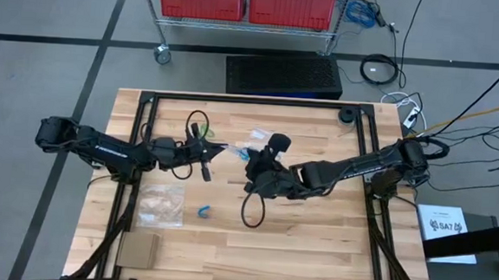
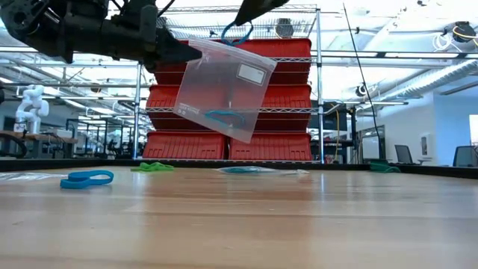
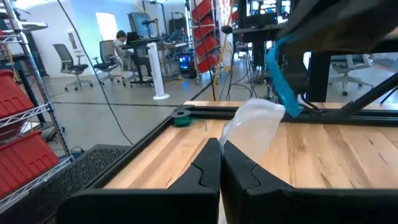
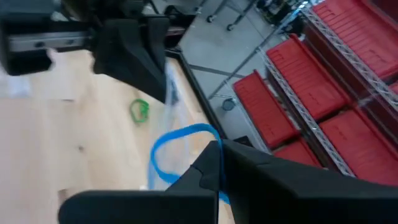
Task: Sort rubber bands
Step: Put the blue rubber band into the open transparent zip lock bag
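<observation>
A clear plastic bag (image 2: 224, 86) hangs tilted above the table with blue-teal rubber bands (image 2: 222, 116) inside it. My left gripper (image 2: 179, 51) is shut on its upper corner. My right gripper (image 2: 250, 13) comes in from above, shut on a bright blue rubber band (image 2: 235, 33) that dangles just over the bag's top edge. In the high view both grippers meet over the table's middle, left (image 1: 217, 151) and right (image 1: 248, 157). Loose bands lie on the wood: a blue one (image 2: 86, 178) and a green one (image 2: 153, 167). My left gripper pinches the bag's upper corner (image 2: 196, 49) between its two fingers, which point level toward the table's right. The bag hangs below and beside them, tilted and clear of the table. My right gripper pinches one side of the blue band's loop (image 4: 208, 140) at its fingertips, slanting down from the table's right. The rest of the loop (image 4: 168, 152) hangs free, clear of the table.
A second clear bag (image 1: 161, 202) with pale contents lies near the left, a cardboard piece (image 1: 139, 250) near the front left corner. A flat bag with teal bands (image 2: 250, 169) lies farther back. A black cable loop (image 1: 252, 211) hangs under the right arm.
</observation>
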Available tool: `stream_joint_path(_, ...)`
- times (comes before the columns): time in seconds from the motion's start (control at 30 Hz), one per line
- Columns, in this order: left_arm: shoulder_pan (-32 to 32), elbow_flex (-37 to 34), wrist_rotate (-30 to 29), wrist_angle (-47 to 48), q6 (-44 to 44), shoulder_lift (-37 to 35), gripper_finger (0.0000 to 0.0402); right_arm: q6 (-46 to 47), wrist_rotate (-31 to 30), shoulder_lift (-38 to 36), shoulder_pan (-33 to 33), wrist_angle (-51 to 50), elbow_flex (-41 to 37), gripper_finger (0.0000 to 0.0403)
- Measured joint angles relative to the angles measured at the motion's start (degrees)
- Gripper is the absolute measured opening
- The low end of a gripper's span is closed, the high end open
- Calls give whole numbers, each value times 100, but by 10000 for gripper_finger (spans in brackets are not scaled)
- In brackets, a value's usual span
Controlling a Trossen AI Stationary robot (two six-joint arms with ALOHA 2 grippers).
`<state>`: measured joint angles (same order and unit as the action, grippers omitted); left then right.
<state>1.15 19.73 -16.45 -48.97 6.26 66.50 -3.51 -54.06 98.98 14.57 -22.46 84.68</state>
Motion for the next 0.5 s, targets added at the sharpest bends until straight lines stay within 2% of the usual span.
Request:
stream_joint_path(0.3,-4,0,-1,0,-2,0,0,-65,-156,0,-66,24,0,0)
stream_joint_path(0.5,-4,0,0,-2,-82,0,0,207,183,22,-66,-33,0,0)
